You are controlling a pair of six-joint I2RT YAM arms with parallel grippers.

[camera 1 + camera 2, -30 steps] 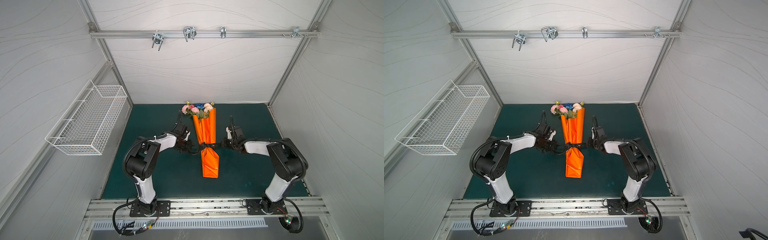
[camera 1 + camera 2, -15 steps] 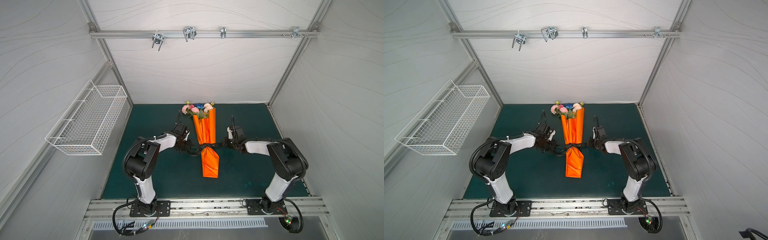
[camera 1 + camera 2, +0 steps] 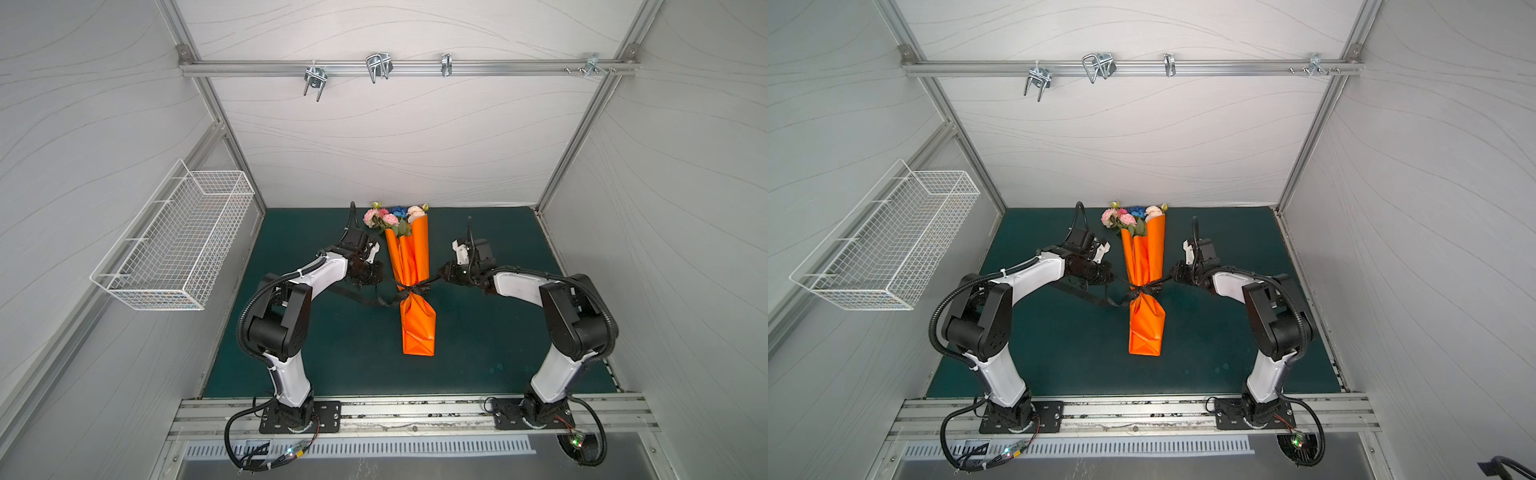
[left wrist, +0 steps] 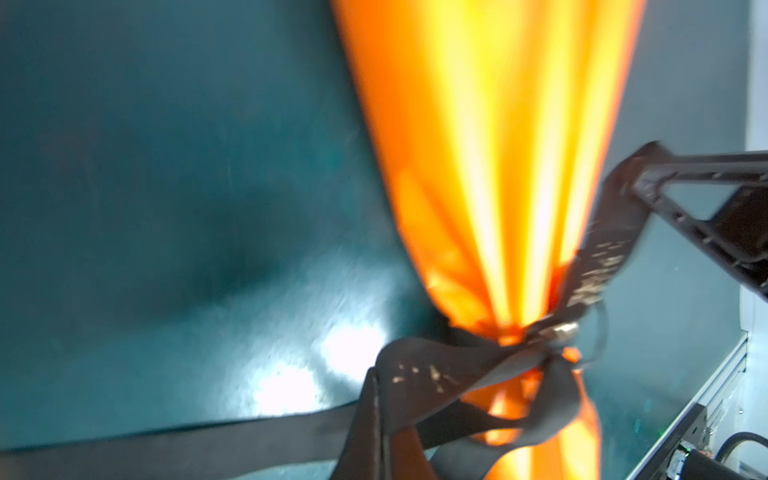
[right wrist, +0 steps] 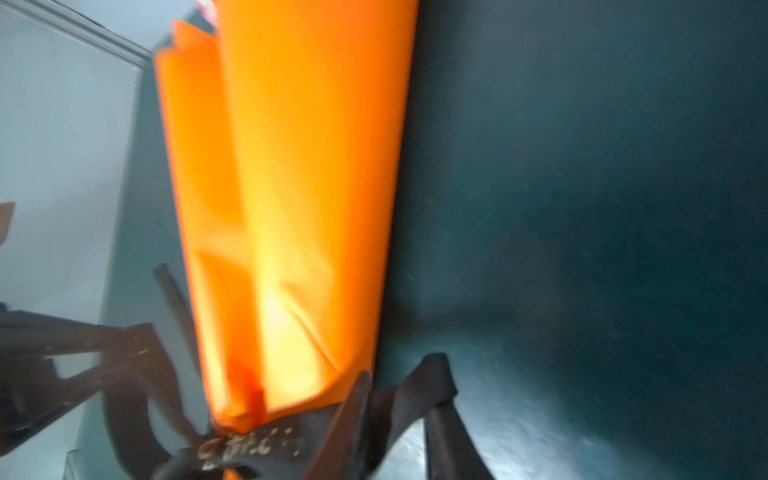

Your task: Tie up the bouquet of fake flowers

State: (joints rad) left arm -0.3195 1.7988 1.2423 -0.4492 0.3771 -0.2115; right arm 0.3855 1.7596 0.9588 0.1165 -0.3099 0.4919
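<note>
Bimanual tying of a bouquet (image 3: 395,218), seen near the end of the knotting step. The bouquet lies flat at the centre of both top views on the green mat (image 3: 332,353). Its blossoms point to the upper edge of the frame and its stems are hidden inside an orange paper wrap (image 3: 409,257). A black printed ribbon (image 3: 412,289) cinches the wrap at its waist, slightly below mid-length, where a knot with at least one loop is visible. A long tail (image 3: 357,297) trails over the mat toward the lower left. The left gripper (image 3: 380,279) sits just left of the waist, its jaws pressed together on a strand of ribbon that leads into the knot, as the left wrist view shows. The right gripper (image 3: 441,277) sits just right of the waist, and in the right wrist view its jaws stand somewhat apart. The short printed end of the ribbon reaches its tip, but whether that end is pinched cannot be told. The knot looks drawn tight, so the step in hand is probably the release after tightening. The next move probably calls for the right arm to back away without snagging the loop. The left jaws should then part so that the bouquet is not dragged sideways.
</note>
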